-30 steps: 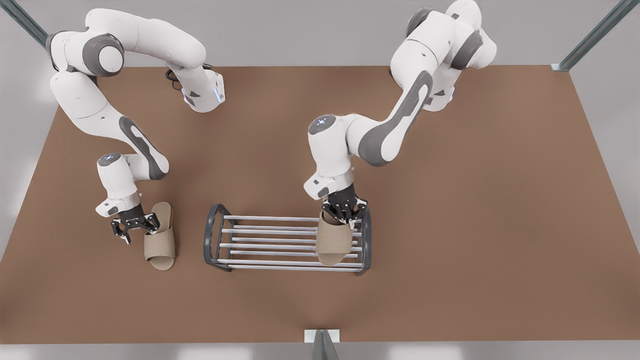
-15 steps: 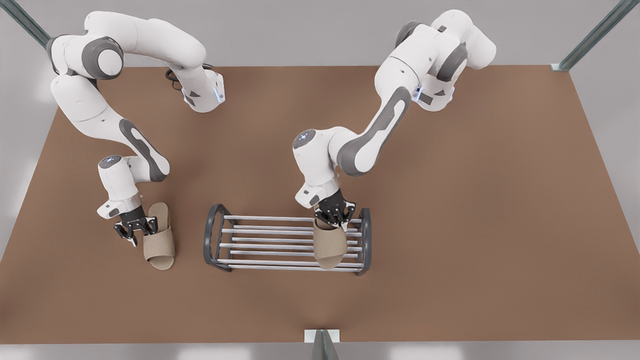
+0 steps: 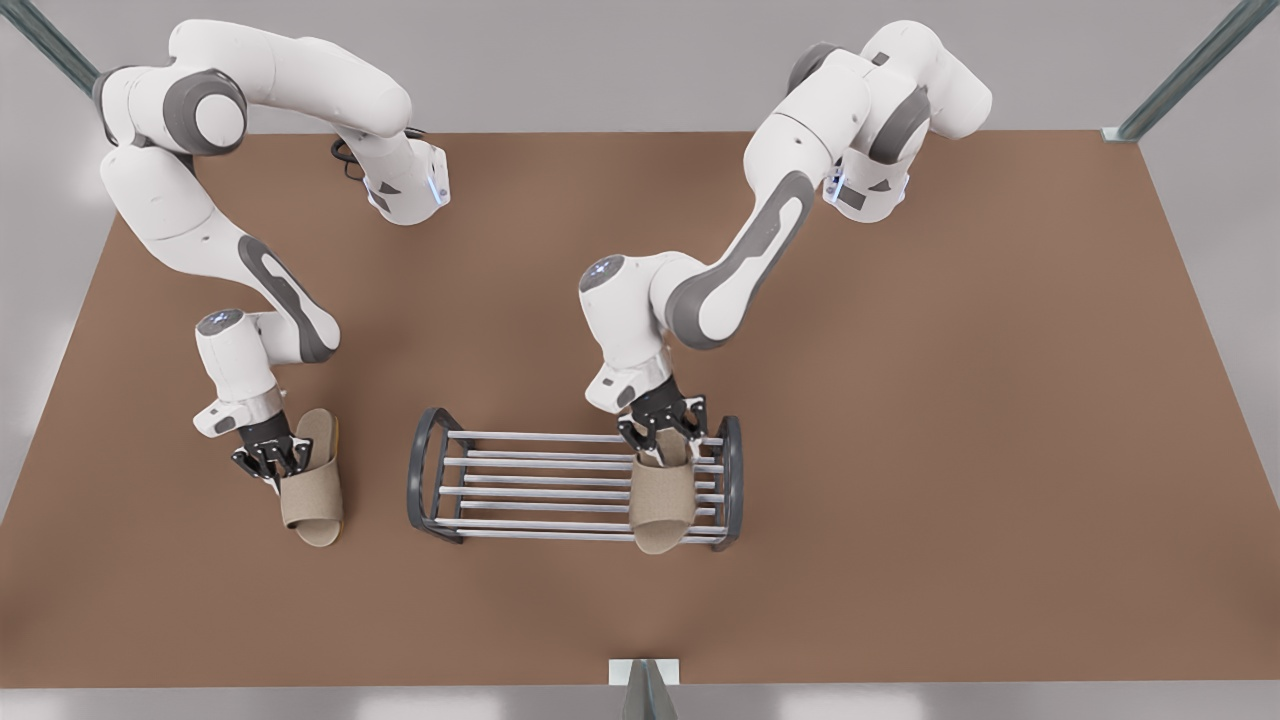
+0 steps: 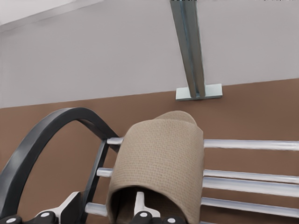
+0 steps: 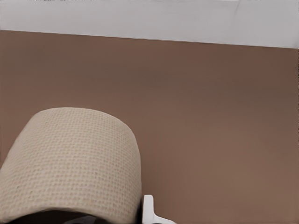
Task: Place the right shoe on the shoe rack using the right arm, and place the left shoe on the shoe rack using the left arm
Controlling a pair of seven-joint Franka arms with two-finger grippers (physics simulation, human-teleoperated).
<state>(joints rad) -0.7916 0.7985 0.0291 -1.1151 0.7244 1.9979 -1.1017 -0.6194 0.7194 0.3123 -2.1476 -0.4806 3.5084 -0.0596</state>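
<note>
While left gripper [image 3: 662,428] has let go of left shoe [image 3: 661,505] on shoe rack [image 3: 428,470], right gripper [image 3: 272,457] grips right shoe [image 3: 310,495].

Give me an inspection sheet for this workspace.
Surface: brown table.
Job's things: rack; rack slipper lying on the bars at the front view's right end; table slipper beside the rack, tilted.
Clutter: nothing seen.
Grippers: left gripper at rack slipper's heel; right gripper shut on table slipper's edge.
Cables: black loop by an arm base.
Surroundings: grey walls, metal struts.
</note>
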